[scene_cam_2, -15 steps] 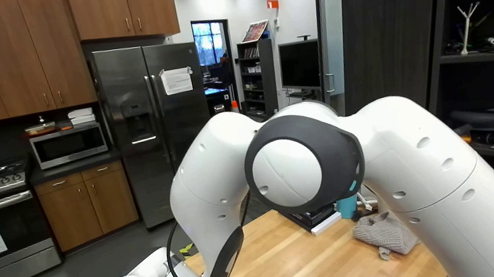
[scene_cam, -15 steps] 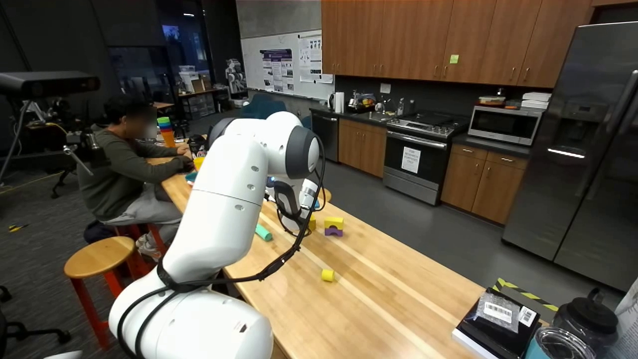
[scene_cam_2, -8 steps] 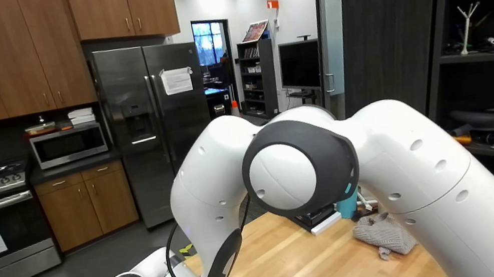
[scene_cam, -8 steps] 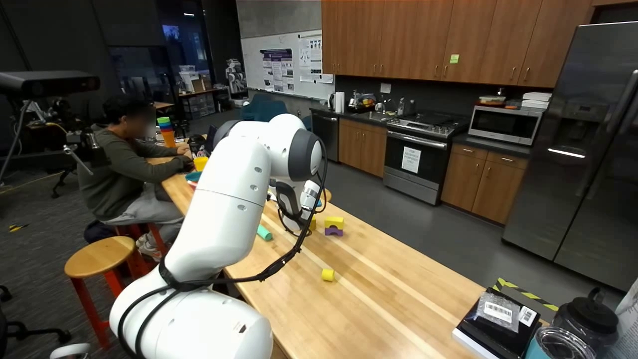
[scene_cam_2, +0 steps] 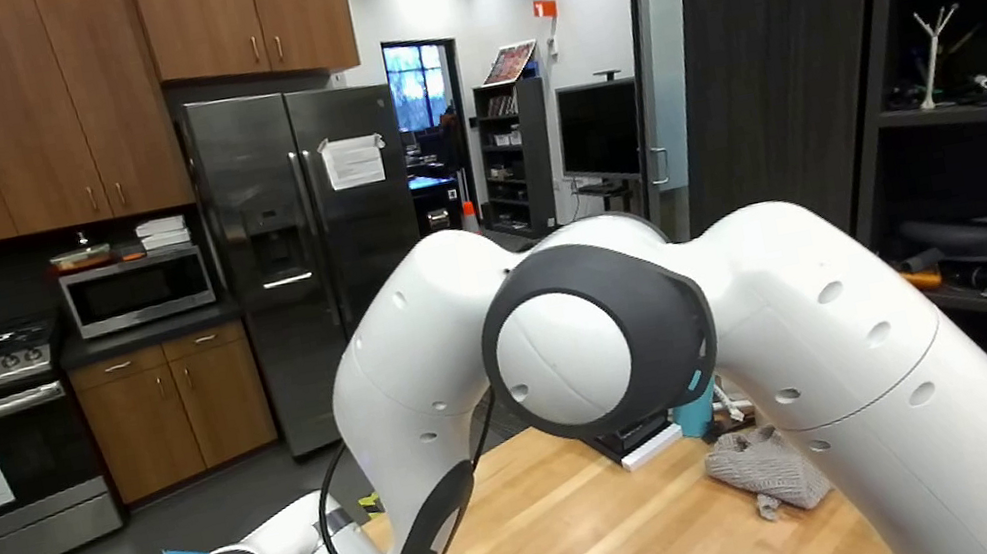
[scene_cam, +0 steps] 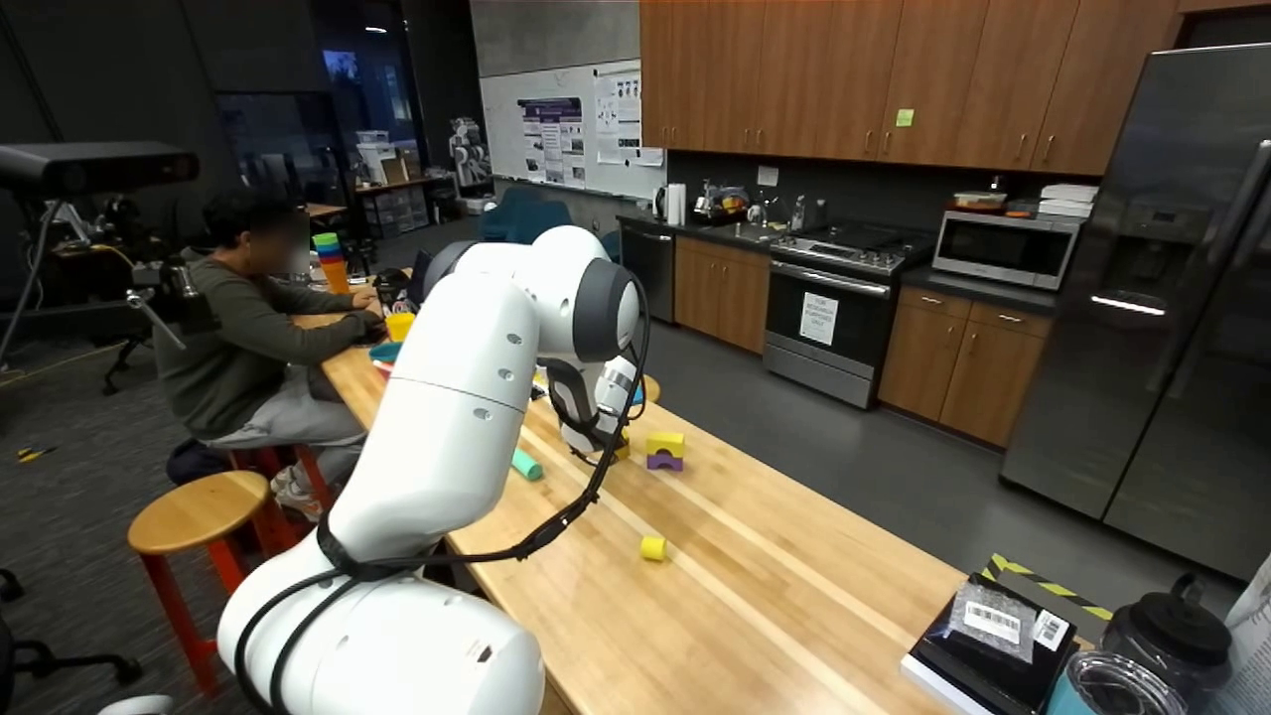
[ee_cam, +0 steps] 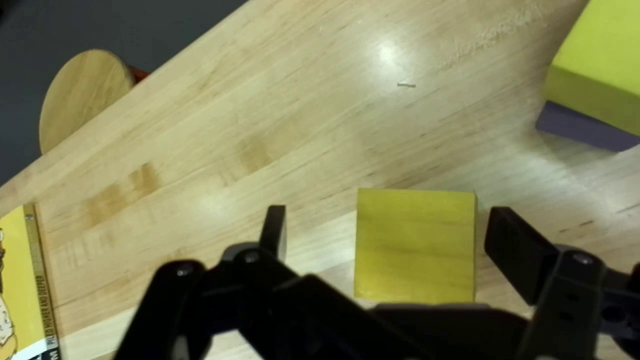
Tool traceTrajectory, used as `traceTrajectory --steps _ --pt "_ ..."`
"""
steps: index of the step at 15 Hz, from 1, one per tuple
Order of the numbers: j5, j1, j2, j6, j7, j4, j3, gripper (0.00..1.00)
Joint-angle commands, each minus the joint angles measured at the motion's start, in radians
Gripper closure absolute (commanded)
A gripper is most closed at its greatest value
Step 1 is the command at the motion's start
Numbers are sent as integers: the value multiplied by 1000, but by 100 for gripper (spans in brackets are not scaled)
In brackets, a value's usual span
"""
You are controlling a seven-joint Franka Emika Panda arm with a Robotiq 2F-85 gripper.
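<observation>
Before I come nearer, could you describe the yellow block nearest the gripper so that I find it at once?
At the wooden table, follow the arm to its gripper. In the wrist view, the yellow block shows between the open jaws. Its square top sets it apart from the yellow cylinder, and no purple shows beneath it, unlike the stack.

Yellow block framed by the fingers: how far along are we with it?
Only the lining up looks done: the fingers are open and lined up on either side of the yellow block in the wrist view. Nearby, a second yellow piece sits on a purple piece.
In hand: nothing is gripped; bare table shows beside the block.
Left: probably closing on it and lifting, since the fingers stand wide.
</observation>
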Motion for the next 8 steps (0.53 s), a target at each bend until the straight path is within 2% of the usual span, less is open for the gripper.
traceTrajectory --steps 1,2,4,7,8 --pt "30 14 16 -46 -56 13 -7 0" --pt "30 16 20 -53 -59 15 -8 25" --pt "35 19 29 -65 -70 21 -8 31" --pt "34 22 37 -73 -72 26 -7 56" --pt "34 22 35 -73 -73 32 -8 60"
